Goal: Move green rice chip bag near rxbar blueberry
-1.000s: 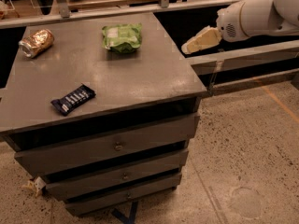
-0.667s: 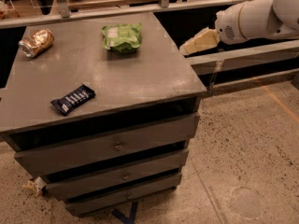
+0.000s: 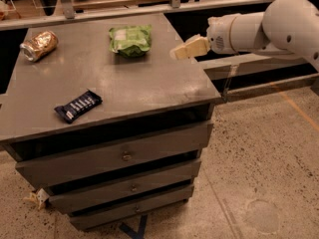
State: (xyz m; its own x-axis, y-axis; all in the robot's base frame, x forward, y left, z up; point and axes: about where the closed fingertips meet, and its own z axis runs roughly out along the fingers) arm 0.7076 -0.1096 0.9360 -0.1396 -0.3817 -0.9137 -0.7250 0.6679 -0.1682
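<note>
Closest is a gray cabinet (image 3: 149, 88) with three flat drawers (image 3: 124, 156). It stands on a speckled floor (image 3: 259, 158). Its top is smooth and a bit shiny.

Near the front left of the top lies the rxbar blueberry (image 3: 78, 105). It is a small flat bar in a dark blue wrapper with white letters, and it lies at a slant.

Farther back, near the middle of the far edge, sits the green rice chip bag (image 3: 130, 40). It is bright green, puffy and crinkly, with a pale patch on top. It is well apart from the bar.

In the far left corner lies a crushed gold-brown can (image 3: 39, 45) on its side.

The white, round arm (image 3: 249, 31) reaches in from the right. Its tan gripper (image 3: 174, 54) hovers in the air just to the right of the green bag, pointing at it but not touching. Its jaws are wide open and hold nothing.
</note>
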